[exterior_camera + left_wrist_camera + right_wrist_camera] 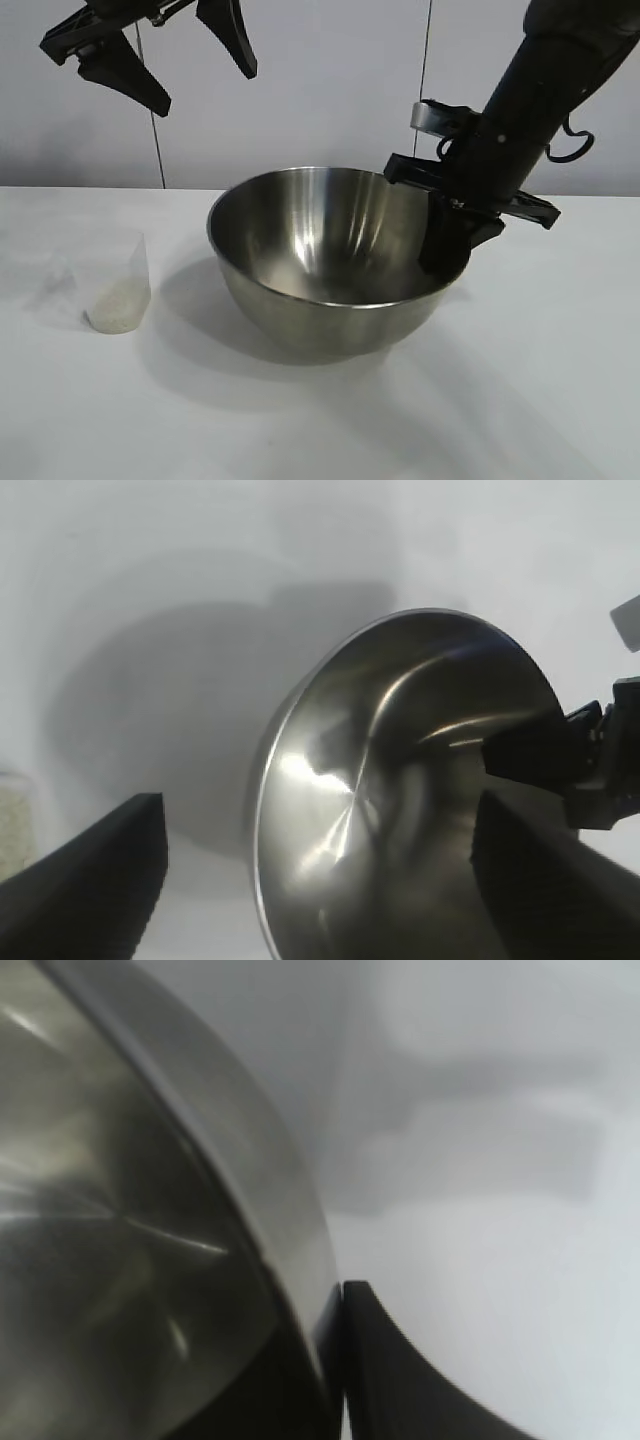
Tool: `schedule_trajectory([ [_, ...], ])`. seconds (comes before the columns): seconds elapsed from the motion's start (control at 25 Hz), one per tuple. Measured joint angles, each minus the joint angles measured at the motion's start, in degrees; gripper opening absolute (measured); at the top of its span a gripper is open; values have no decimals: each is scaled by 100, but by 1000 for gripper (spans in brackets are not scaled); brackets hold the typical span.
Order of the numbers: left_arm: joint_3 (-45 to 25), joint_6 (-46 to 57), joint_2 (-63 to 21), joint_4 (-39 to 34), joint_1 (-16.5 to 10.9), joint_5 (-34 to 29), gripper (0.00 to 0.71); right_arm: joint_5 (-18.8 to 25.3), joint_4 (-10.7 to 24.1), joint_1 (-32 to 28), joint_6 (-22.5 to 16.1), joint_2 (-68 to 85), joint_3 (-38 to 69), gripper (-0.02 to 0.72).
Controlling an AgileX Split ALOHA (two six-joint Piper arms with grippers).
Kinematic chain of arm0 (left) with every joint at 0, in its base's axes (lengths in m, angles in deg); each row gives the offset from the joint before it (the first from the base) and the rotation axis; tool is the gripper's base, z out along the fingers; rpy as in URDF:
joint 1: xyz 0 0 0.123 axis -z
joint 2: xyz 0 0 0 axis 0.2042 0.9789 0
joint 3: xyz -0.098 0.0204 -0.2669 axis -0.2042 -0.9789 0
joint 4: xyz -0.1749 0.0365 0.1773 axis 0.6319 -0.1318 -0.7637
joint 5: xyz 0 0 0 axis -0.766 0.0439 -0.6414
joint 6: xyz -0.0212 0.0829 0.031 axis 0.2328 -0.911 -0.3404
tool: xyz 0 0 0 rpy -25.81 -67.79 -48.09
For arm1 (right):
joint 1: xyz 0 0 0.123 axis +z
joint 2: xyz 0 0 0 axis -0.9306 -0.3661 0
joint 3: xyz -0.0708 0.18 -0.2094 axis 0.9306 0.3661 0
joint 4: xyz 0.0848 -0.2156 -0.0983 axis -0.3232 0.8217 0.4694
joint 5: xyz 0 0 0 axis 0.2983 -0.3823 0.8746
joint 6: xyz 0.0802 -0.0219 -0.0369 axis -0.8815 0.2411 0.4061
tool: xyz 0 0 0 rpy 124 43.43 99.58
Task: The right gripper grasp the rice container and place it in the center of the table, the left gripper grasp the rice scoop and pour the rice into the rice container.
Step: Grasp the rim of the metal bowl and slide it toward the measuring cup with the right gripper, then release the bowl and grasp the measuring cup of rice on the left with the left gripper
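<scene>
The right end effector (pixel 447 255) comes down steeply from the upper right of the exterior view and is clamped on the rim of the steel bowl (pixel 320 255). In the right wrist view its two black fingers (pixel 400 1380) press together with the thin bowl wall between them, one inside and one outside. The bowl is tipped near the middle of the white tabletop (pixel 520 400), mouth angled up; being round, it has no long axis along the tabletop, and its inside looks bare and shiny. Well to the bowl's left in the exterior view, apart from it, stands the small clear plastic cup (pixel 115 280), upright, wider at the top, with a low layer of rice at its bottom. The left end effector (pixel 195 70) hangs high above the cup and the bowl's left side, fingers spread wide and holding nothing, pointing down toward the bowl.
</scene>
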Motion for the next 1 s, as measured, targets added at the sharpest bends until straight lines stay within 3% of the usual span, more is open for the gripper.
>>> schedule_trajectory([
  [0.32,0,0,0,0,0,0,600,-359,-59,406,-424,-298,0,12],
  [0.4,0,0,0,0,0,26,600,-425,-100,406,-467,-290,-5,42],
  [0.48,0,0,0,0,0,60,600,-432,-132,406,-467,-258,-20,152],
  [0.6,0,0,0,0,0,88,600,-377,-123,406,-500,-179,-20,390],
  [0.72,0,0,0,0,0,88,600,-79,-76,370,-560,-63,-171,493],
  [1.0,0,0,0,0,0,88,600,1400,192,-134,-573,359,-1336,517],
])
